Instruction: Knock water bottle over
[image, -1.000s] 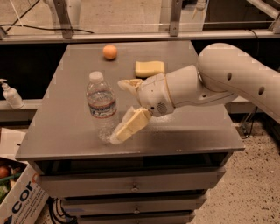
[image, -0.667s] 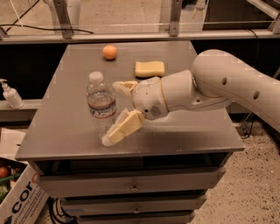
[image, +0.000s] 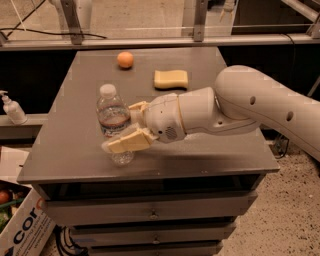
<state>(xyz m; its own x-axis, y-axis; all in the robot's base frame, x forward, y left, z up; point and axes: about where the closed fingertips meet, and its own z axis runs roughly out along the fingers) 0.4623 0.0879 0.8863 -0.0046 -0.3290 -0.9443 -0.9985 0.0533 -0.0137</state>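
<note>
The water bottle (image: 112, 116), clear ribbed plastic with a white cap and a label band, stands upright on the grey table (image: 75, 165) near its front left. My gripper (image: 126, 126) reaches in from the right on a thick white arm. It is open, with one tan finger (image: 127, 142) in front of the bottle's lower part and the other finger (image: 137, 106) behind it on the right. The bottle sits between the fingers, and the near finger looks to be touching it.
An orange (image: 125, 60) and a yellow sponge (image: 171, 79) lie at the back of the table. A white pump dispenser (image: 11, 107) stands on a ledge to the left. A cardboard box (image: 20, 225) sits on the floor at lower left.
The gripper has moved left, so its fingers now straddle the bottle. The bottle still stands upright in about the same place.
</note>
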